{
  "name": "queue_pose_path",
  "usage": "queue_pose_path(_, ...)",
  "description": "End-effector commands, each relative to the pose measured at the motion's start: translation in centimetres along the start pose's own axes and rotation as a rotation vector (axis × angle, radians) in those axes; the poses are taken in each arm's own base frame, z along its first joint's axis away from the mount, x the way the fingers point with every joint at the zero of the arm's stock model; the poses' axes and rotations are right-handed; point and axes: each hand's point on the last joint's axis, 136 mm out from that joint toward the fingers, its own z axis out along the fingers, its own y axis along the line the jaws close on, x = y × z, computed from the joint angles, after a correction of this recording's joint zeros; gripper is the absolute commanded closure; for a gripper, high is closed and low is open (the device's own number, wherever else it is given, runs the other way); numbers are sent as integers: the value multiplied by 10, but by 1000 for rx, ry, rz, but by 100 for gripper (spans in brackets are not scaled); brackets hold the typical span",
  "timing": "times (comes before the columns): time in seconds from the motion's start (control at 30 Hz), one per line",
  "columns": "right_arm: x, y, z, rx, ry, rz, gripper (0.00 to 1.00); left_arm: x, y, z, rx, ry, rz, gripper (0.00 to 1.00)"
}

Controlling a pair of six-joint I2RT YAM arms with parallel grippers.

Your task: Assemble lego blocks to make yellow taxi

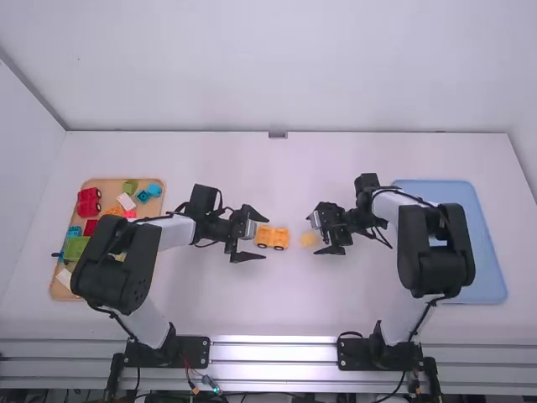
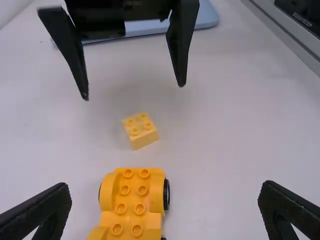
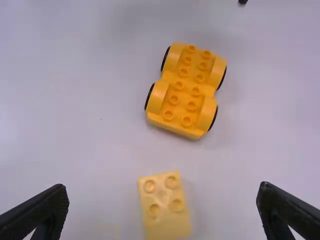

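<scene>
Fingers spread, the left hand (image 1: pixel 266 238) and right hand (image 1: pixel 312 235) face each other. A yellow wheeled base (image 3: pixel 184 95) and four-stud block (image 3: pixel 166 210) lie between them.

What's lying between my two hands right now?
In the high view, the orange wheeled base, nearer the left hand, and the small yellow block, nearer the right hand.

A toy car base (image 1: pixel 273 238) is flanked by the left gripper (image 1: pixel 265 238) and the right gripper (image 1: pixel 313 235), both opened. A yellow block (image 1: pixel 310 238) is set near the base. Toy pieces (image 1: pixel 88 201) are held in a tan tray (image 1: pixel 60 293); a blue tray (image 1: pixel 493 260) is positioned at right.
</scene>
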Motion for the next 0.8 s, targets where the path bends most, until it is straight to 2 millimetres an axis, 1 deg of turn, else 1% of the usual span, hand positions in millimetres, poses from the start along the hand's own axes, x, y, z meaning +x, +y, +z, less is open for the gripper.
queue_pose_path(0.0, 10, -5, 4, 0, -55, 45, 1, -7, 3, -1, 7, -33, 20, 1)
queue_pose_path(0.03, 14, -6, 6, -8, -74, 72, 2, -7, 3, -1, 7, -33, 21, 0)
queue_pose_path(0.13, 19, -1, 9, -50, -86, 46, 0, -7, 3, -1, 7, -35, 21, 1)
queue_pose_path(0.2, 20, 3, 12, -78, -103, 15, 5, -7, 3, -1, 7, -34, 21, 1)
queue_pose_path(0.4, 28, -5, 19, -80, -127, 61, 13, -7, 3, -1, 7, -35, 22, 1)
queue_pose_path(0.5, 31, -2, 22, -89, -130, 70, 27, -7, 3, -1, 7, -34, 20, 0)
queue_pose_path(0.53, 31, -2, 22, -90, -130, 68, 28, -7, 3, -1, 7, -34, 20, 1)
queue_pose_path(0.57, 31, -2, 22, -91, -130, 71, 32, -7, 3, -1, 7, -35, 21, 1)
queue_pose_path(0.7, 31, -2, 23, -93, -127, 78, 32, -7, 3, -1, 7, -35, 21, 1)
queue_pose_path(0.77, 30, 0, 25, -105, -121, 71, 34, -7, 3, -1, 7, -35, 21, 1)
